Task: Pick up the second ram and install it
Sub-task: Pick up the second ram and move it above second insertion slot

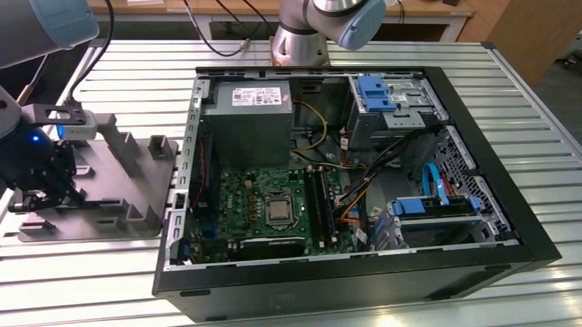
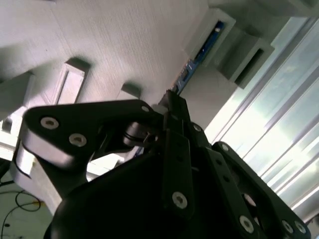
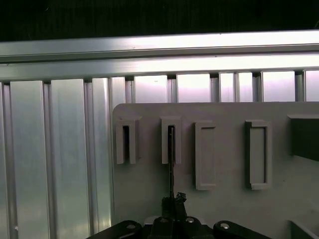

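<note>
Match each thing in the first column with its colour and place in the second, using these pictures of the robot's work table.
Things:
1. second ram
2. motherboard
3. fixture plate
4. tool

Colour and place:
A. green, inside the open case
B. grey, on the table, at the exterior view's left of the case
C. thin dark bar, standing in a slot of the plate
D. black, at the ram's end, over the plate

Pairs: 1-C, 2-A, 3-B, 4-D
</note>
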Tool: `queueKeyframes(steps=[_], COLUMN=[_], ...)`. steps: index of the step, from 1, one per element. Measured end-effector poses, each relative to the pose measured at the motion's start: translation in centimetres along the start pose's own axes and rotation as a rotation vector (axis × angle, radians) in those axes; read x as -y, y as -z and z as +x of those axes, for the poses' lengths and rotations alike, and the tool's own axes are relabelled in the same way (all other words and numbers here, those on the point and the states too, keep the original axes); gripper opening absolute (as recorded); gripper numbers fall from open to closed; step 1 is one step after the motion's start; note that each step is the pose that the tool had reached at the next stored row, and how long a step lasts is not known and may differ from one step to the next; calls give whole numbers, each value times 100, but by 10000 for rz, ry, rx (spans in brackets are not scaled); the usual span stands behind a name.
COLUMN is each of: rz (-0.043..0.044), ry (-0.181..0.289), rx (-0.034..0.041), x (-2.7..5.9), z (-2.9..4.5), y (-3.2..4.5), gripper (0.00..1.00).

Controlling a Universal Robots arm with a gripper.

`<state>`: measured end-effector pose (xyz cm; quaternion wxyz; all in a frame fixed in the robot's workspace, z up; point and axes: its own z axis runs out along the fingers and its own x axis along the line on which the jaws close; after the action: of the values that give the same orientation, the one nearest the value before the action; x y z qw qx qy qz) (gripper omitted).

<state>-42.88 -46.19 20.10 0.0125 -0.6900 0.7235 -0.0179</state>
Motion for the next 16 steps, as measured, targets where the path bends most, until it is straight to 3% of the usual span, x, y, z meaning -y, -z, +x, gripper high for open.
queueKeyframes(steps=[11, 16], rz=[2, 5], ry=[143, 143], rx=[9, 11], x=[0, 2], z=[0, 0], y=[-1, 34], gripper=[11, 11])
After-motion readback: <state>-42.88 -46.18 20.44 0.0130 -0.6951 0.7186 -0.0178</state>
